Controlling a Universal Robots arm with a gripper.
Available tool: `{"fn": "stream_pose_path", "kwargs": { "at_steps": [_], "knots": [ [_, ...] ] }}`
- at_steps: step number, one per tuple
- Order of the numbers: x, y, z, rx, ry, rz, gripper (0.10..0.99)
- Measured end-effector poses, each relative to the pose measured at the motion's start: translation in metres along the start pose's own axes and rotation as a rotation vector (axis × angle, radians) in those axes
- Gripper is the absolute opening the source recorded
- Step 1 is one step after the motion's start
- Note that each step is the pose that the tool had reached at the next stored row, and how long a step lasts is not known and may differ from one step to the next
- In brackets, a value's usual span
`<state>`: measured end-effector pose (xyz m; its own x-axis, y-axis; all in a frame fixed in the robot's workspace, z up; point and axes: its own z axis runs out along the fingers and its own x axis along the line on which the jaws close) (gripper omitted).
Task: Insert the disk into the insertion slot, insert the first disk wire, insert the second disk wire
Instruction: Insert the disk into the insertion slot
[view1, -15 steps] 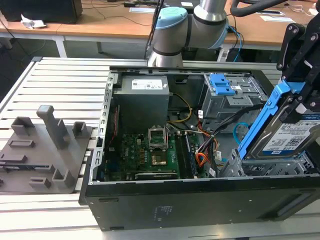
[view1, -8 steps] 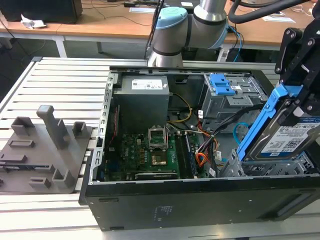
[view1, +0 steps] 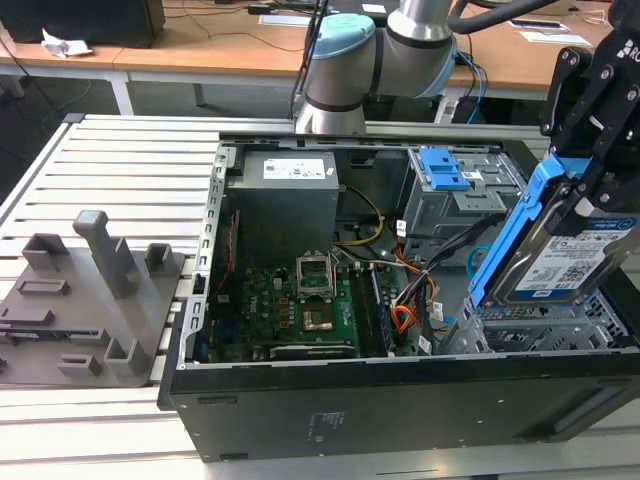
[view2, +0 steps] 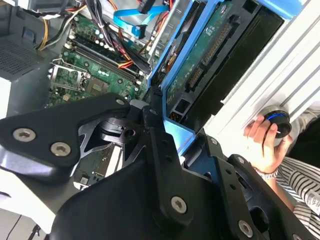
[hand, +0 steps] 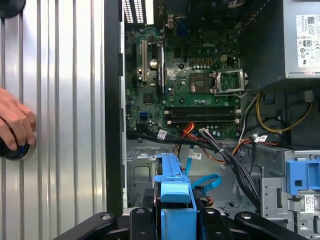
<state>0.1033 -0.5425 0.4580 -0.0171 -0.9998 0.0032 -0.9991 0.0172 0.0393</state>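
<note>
Half a step at best: clamped jaws on disk (view1: 560, 255), hung it tilted at 3 o'clock in exterior view, over insertion slot (view1: 540, 335). Risked jamming carrier edge on slot rim through that tilt.

Green motherboard (view1: 290, 300) inside the open case (view1: 400, 400) — grey fixture block (view1: 100, 300) alongside

Exterior view: cam off-arm, mid-range, angled down into open PC case (view1: 400, 405) below the gripper (view1: 590, 175). Both wrist views: cams close behind gripper, looking past the disk (hand: 172, 197) to motherboard (view2: 92, 75) beneath it; all 3 views share that board.
</note>
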Motion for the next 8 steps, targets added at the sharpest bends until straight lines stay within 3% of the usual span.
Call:
{"fn": "stream_pose_path", "kwargs": {
  "at_steps": [5, 8],
  "knots": [
    [-0.0131, -0.0008, -0.0001, 0.000, 0.0000, 0.000, 0.369],
    [-0.0188, -0.0068, -0.0003, 0.000, 0.0002, 0.000, 0.369]
  ]
}}
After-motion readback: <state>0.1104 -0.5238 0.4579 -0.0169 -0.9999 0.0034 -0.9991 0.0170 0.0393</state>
